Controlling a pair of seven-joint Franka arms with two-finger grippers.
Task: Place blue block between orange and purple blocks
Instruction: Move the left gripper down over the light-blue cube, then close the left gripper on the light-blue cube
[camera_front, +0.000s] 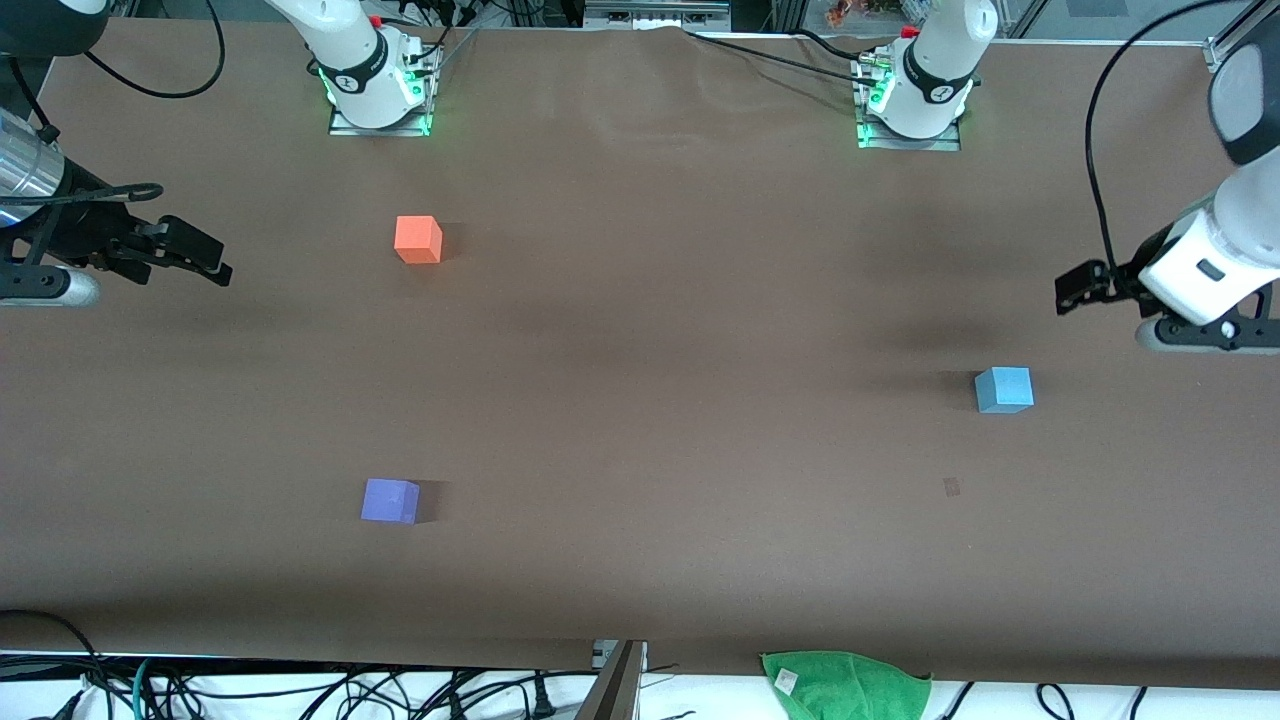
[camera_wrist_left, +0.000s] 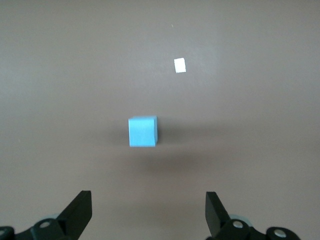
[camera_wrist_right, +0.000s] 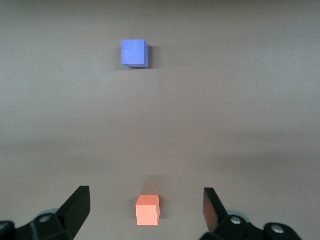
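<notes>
The blue block (camera_front: 1003, 390) sat on the brown surface (camera_front: 660, 330) toward the left arm's end, untouched and well apart from the other two cubes. Seen from the front camera, it lay at about 7 o'clock from the left pincer (camera_front: 1068, 293), which hung over the surface at that end. In the left wrist view the block (camera_wrist_left: 143, 132) showed ahead of the two spread fingertips (camera_wrist_left: 80, 209), with nothing between them, so the left pincer (camera_wrist_left: 148, 212) was released and empty; only the tips of its fingers were in that picture. A small pale mark (camera_wrist_left: 179, 65) lay on the surface near the block, and what it was could not be made out.

The orange block (camera_front: 418, 240) stood toward the right arm's end, and the purple block (camera_front: 390, 501) lay at roughly 6 o'clock from it, nearer the front camera, with bare surface between them. The right pincer (camera_front: 205, 258) hung over the surface at about 9 o'clock from the orange block, its arm cut off by the picture's edge. Its wrist view showed the fingers (camera_wrist_right: 79, 206) wide apart and holding nothing, the orange block (camera_wrist_right: 148, 210) between them farther down and the purple block (camera_wrist_right: 134, 53) farther off.

A green cloth (camera_front: 845, 683) lay at the surface's near edge, partly cut off.
</notes>
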